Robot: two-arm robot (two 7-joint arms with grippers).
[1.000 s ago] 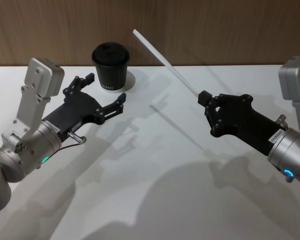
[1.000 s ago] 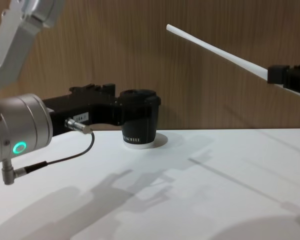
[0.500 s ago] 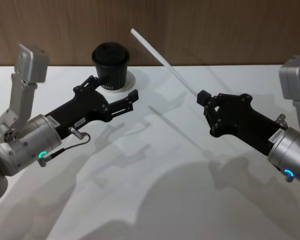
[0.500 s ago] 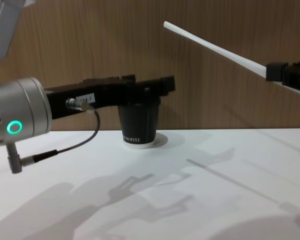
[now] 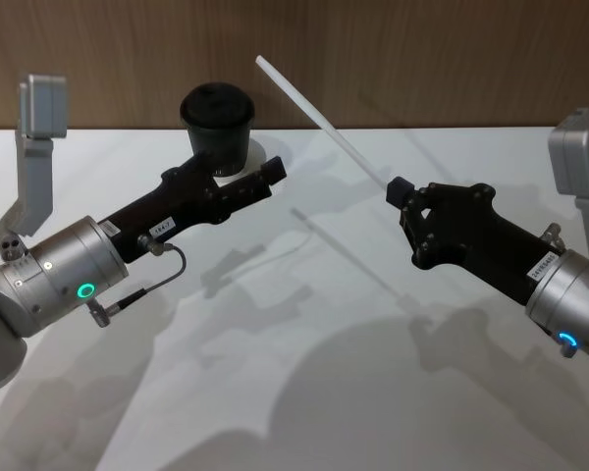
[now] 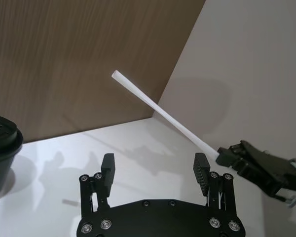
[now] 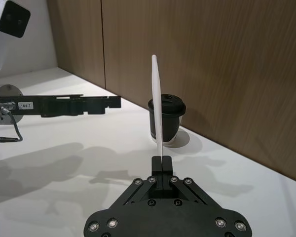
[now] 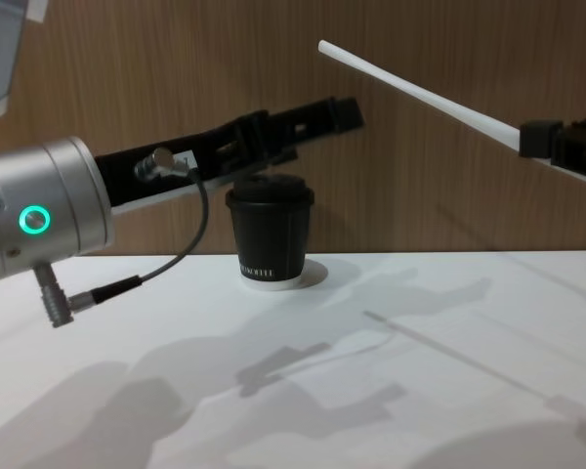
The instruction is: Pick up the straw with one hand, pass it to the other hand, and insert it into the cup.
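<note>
White straw [image 5: 324,122]: running long, thin and perfectly straight, plain white from end to end, looking clearly longer than the cup [image 5: 219,123] is tall.
Straw position: hanging in the air well above the table [image 5: 304,334], slanting up from the right side toward the wooden wall [image 5: 442,49]; pointing its free end up and leftward, ending above and to the right of the cup's lid without touching it.
Straw grip: being pinched at its lower end only, with the rest of its length sticking out free.
Right gripper [image 5: 397,190]: showing black and blocky with short fingers; clamping those fingers together on the straw's lower end; holding it off the table on the right side.
Left gripper [image 5: 271,173]: stretching forward in the air on a long black body, ahead of a fat silver wrist with a green ring glowing; hovering just in front of the cup and, in the chest view [image 8: 342,112], higher than its lid.
Left fingers: spreading wide in the left wrist view [image 6: 155,168], gripping nothing; facing the straw [image 6: 165,113], which is crossing farther off, well apart from them.
Cup: standing upright on the table close to the wall; showing black paper, a black domed lid sitting on top, small white lettering and a white base rim [image 8: 269,234].
</note>
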